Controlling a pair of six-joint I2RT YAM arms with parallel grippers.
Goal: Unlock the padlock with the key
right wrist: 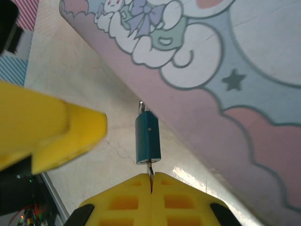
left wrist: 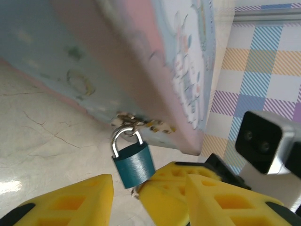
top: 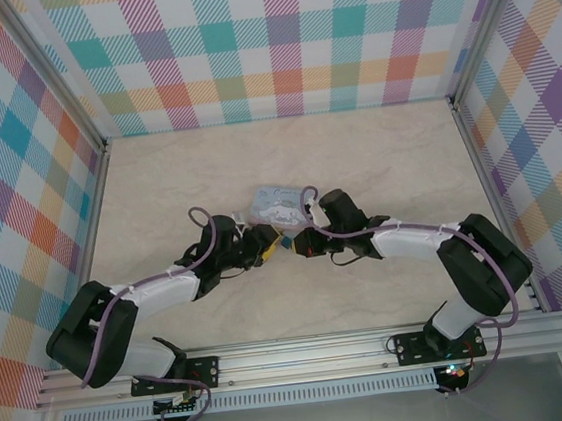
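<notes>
Nearest, the right claw (right wrist: pixel 151 182) is pinched together on the key (right wrist: pixel 150 168), whose blade tip meets the bottom of the padlock (right wrist: pixel 147 137) (insertion looks begun, perhaps not seated). The left claw (left wrist: pixel 149 184) stands apart on either side of the blue body, gripping nothing. Beyond, the shackle (left wrist: pixel 123 137) is closed through the hasp of the tin (right wrist: pixel 225 70) on the counter (left wrist: pixel 42 141); turning and release remain.

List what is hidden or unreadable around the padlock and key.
- Key: right wrist view, mostly pinched inside the right pincer; only a sliver of blade shows below the padlock.
- Key depth: hidden inside the padlock body.
- Top external view: both too small, crowded by the wrists.
- Tin's hasp: left wrist view, blurred.
</notes>
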